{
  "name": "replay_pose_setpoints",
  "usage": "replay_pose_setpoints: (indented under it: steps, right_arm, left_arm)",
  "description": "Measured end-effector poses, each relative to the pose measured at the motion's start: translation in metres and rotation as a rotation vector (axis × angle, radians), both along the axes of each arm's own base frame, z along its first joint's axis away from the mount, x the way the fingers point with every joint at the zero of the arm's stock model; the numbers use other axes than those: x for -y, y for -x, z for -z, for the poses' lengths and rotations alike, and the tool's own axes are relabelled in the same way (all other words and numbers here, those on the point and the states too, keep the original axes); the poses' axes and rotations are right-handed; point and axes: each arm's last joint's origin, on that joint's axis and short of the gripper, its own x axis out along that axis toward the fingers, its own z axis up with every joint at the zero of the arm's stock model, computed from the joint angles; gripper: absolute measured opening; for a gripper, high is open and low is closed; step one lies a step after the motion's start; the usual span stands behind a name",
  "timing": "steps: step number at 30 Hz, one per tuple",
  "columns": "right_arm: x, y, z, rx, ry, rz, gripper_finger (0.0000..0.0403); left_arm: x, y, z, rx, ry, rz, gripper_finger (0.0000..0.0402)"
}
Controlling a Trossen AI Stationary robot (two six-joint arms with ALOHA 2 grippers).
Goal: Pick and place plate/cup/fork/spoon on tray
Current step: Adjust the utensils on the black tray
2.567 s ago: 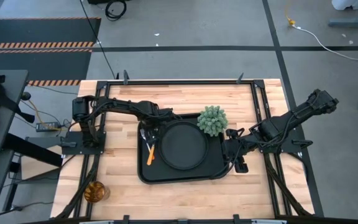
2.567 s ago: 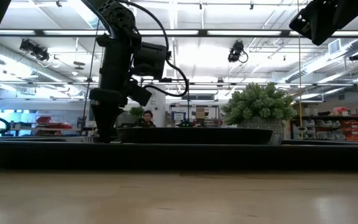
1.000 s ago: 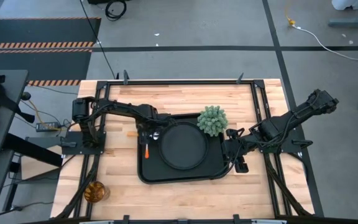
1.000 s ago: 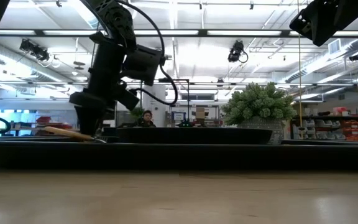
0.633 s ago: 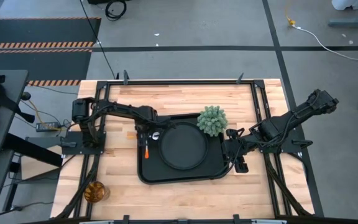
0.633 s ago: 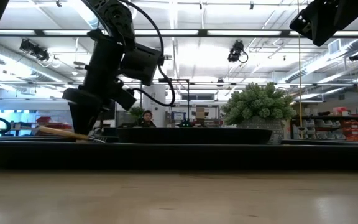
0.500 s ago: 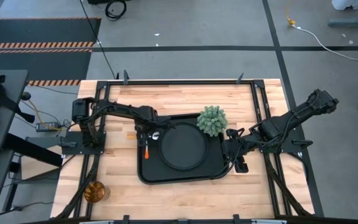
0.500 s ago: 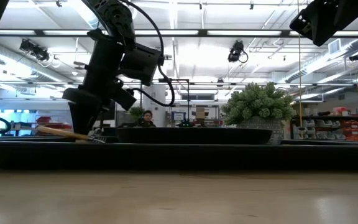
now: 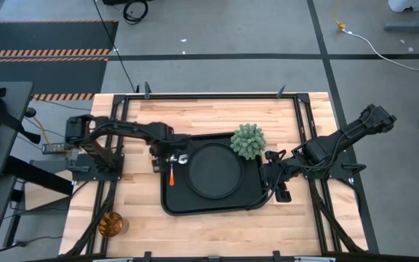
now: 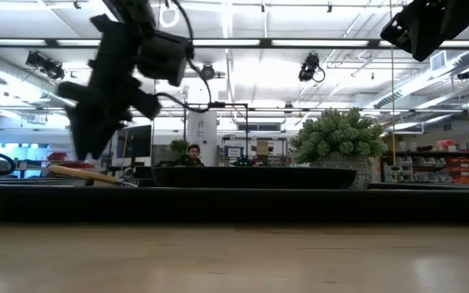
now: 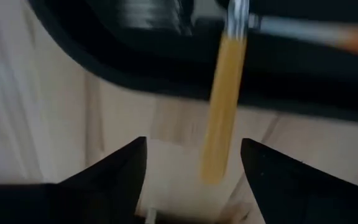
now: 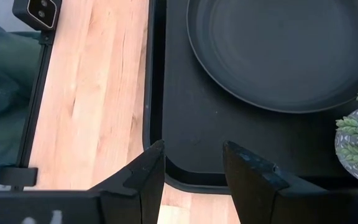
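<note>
Our left claw [image 9: 156, 159] sits open and empty over bare wood just off the tray's [image 9: 211, 204] left rim, w/ nothing between its fingers [image 11: 104, 180]. The wrist view shows the spoon's [image 11: 224, 106] yellow-orange handle straight ahead, its tip overhanging the rim.

Near edge first: the cup [image 9: 109, 225] stands on the table [image 9: 217, 225] at the front-left corner, well apart from the tray and the only task item not yet on it. Next, the tray, w/ the plate [image 9: 214, 170] at its centre. Fork [image 9: 172, 175] and spoon lie on the tray's left strip, beside the plate. A small green plant [image 9: 248, 140] sits at the plate's back-right. Our right claw [image 9: 273, 183] waits, open, at the tray's right rim.

We judge the utensil step not yet done and the spoon next, then the cup. To do the cup well: lift clear of the spoon handle before swinging toward the front, approach the cup from the side, grip low on the glass since it looks slippery, and set it on bare tray away from the utensils.

Vs 0.5 s ago: our left claw has pulled back off the tray, and the low view shows it risen. Fork, spoon, plate, cup and right arm are unchanged.
</note>
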Motion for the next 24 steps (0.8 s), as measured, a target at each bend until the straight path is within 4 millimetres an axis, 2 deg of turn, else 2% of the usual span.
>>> replay_pose_setpoints:
  steps: [5,9,18,24]
  right_arm:
    - [0.0,0.0,0.0,0.003,0.007,-0.013,0.0167]
    - [0.0,0.0,0.0,0.005,0.014,-0.024,0.0167]
    - [0.0,0.0,0.0,0.006,0.014,-0.022,0.0167]
    - [0.0,0.0,0.0,0.006,0.014,-0.022,0.0167]
  left_arm:
    - [0.01,0.024,0.026,-0.096,0.01,0.032,0.0247]
    - [0.016,0.031,0.044,-0.066,-0.002,0.026,0.0235]
    - [0.019,0.023,0.048,0.018,-0.071,0.064,0.0208]
    - [0.018,0.022,0.048,0.032,-0.091,0.074,0.0161]
